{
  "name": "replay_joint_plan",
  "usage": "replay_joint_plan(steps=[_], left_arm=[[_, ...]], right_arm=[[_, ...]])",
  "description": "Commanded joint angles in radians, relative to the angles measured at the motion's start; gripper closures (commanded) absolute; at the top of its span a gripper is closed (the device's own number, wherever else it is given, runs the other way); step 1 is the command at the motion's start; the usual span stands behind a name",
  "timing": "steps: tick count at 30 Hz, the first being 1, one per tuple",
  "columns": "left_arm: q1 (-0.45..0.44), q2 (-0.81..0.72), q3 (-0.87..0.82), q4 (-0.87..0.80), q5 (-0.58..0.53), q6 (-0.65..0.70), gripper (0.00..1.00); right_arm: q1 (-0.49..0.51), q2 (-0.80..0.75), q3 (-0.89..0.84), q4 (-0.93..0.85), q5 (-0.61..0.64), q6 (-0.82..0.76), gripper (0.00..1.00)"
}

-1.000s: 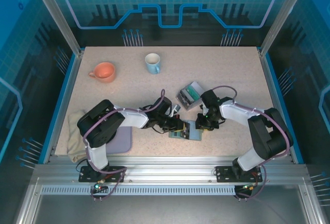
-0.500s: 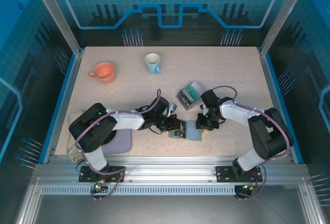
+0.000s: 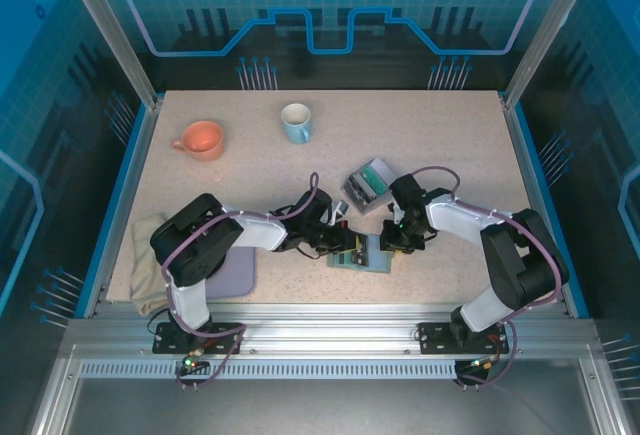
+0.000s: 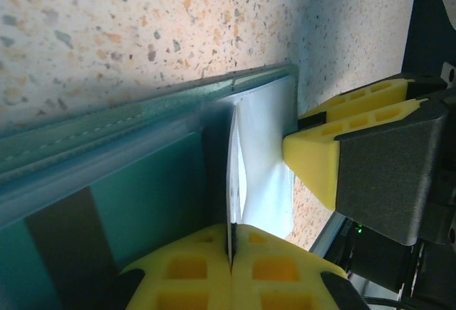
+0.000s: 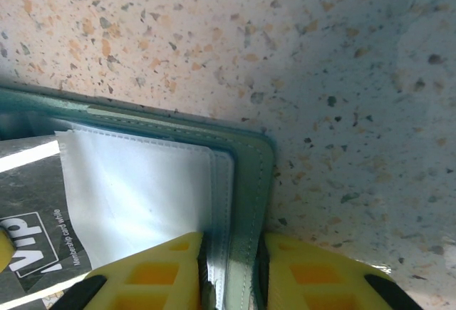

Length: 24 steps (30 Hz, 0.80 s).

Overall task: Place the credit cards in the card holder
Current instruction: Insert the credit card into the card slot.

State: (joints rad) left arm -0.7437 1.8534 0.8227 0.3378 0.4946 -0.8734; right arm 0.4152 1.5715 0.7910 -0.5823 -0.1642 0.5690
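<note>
Your card holder lies open on the surface, near the front edge between the two arms, with a teal card lying in it. Your right claw is clamped on the card holder's stitched edge beside a rounded corner, one finger on each side. Your left claw is pressed together on a grey VIP card standing edge-on over the card holder.

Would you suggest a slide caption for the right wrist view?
Right gripper clamping the sage-green folding card holder on a speckled table, grey VIP card at left.
</note>
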Motion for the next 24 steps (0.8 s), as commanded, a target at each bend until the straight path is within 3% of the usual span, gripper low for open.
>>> replay_joint_plan(steps=[1, 14, 19, 24], left_arm=[[-0.008, 0.037, 0.014, -0.011, 0.02, 0.014, 0.96], [-0.016, 0.061, 0.064, -0.043, 0.069, 0.015, 0.94], [-0.039, 0.096, 0.124, -0.064, 0.044, -0.005, 0.89], [-0.056, 0.097, 0.139, -0.111, -0.013, -0.014, 0.77]], right_arm=[[0.016, 0.098, -0.061, 0.089, -0.038, 0.009, 0.76], [0.017, 0.11, -0.056, 0.095, -0.049, 0.014, 0.77], [0.015, 0.096, -0.071, 0.115, -0.084, 0.033, 0.77], [0.007, 0.088, -0.076, 0.118, -0.08, 0.041, 0.77]])
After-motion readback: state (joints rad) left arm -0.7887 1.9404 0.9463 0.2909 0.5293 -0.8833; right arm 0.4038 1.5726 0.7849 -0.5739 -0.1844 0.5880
